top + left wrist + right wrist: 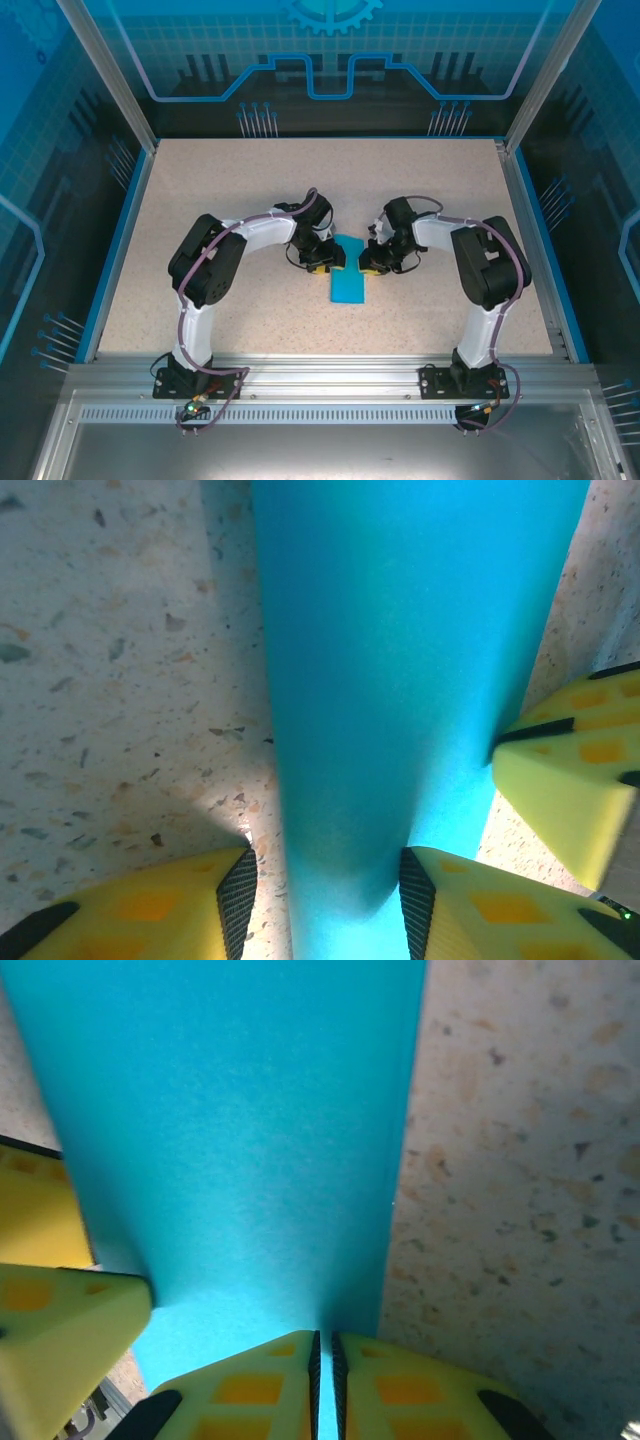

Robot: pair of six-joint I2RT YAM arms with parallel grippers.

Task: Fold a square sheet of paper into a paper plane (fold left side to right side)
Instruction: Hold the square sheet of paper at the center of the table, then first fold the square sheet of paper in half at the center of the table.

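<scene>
The square sheet of paper (349, 285) is a bright cyan strip, folded narrow, lying mid-table between both grippers. My left gripper (320, 262) is at its left edge. In the left wrist view that gripper (328, 895) stands open, and the paper (400, 630) runs up between the yellow fingers with a gap on the left side. My right gripper (372, 265) is at the paper's right edge. In the right wrist view the right gripper (323, 1380) has its jaws almost together on the near edge of the paper (230, 1140), cyan showing in the slit.
The speckled beige table (200, 200) has blue rails at its left and right sides and an aluminium frame along the near edge. Each wrist view catches a yellow finger of the other gripper (570, 780) (60, 1330) close beside the paper.
</scene>
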